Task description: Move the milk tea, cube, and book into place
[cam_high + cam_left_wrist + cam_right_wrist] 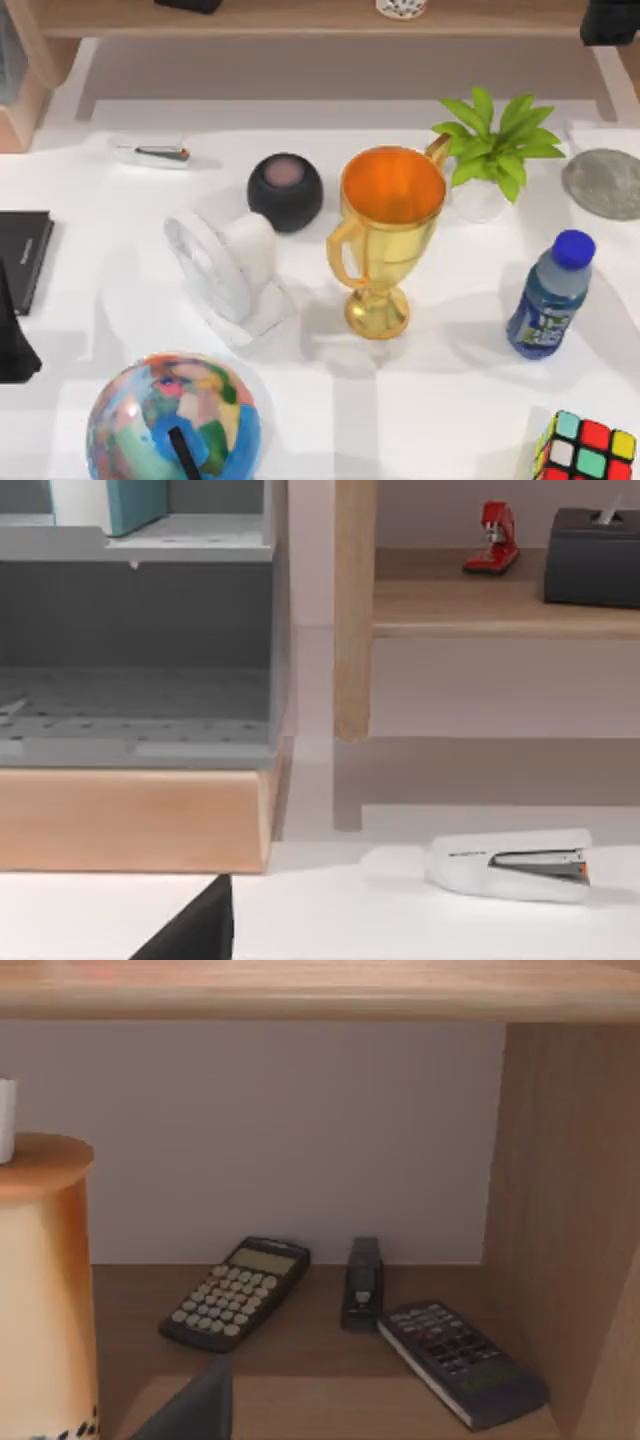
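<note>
The milk tea [40, 1290] is standing close beside the right wrist camera inside a wooden shelf bay; whether the right gripper is clamping it, I cannot tell. A sideways nudge could be tipping it toward the calculator [235, 1293]. The cube [585, 447] is sitting at the table's [450, 400] front right corner — near the edge; the book [135, 502] is showing upright in the grey rack [140, 640] from the left wrist, whose gripper's state I cannot tell either.

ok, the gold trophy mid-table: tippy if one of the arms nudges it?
Probably. The trophy has a wide bowl over a narrow stem and small round foot, so a push up high would likely topple it. It looks rigid and glossy, so fingers may slip. The white fan beside it and the potted plant could get knocked.
</note>
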Motion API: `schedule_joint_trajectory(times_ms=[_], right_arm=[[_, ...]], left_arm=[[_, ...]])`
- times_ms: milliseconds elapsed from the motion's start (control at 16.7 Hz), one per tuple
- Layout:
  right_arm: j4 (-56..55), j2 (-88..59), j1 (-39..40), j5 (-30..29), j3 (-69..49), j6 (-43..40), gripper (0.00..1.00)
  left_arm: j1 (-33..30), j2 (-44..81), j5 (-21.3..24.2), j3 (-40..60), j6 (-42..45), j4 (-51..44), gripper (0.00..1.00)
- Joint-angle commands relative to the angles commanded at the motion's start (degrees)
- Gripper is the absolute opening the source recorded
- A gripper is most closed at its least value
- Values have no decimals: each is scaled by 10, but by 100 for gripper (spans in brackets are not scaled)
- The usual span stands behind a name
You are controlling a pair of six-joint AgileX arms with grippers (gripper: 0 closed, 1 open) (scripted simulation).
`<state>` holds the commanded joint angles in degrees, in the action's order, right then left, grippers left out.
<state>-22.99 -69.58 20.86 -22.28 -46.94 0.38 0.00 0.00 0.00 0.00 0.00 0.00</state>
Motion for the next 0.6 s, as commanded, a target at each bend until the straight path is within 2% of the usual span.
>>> schedule_joint_trajectory(times_ms=[300,600], right_arm=[[-84,-274,76,-81,-171,1,100],[-140,-438,126,-134,-284,1,100]], left_arm=[[0,0,0,0,0,0,100],[0,0,0,0,0,0,100]])
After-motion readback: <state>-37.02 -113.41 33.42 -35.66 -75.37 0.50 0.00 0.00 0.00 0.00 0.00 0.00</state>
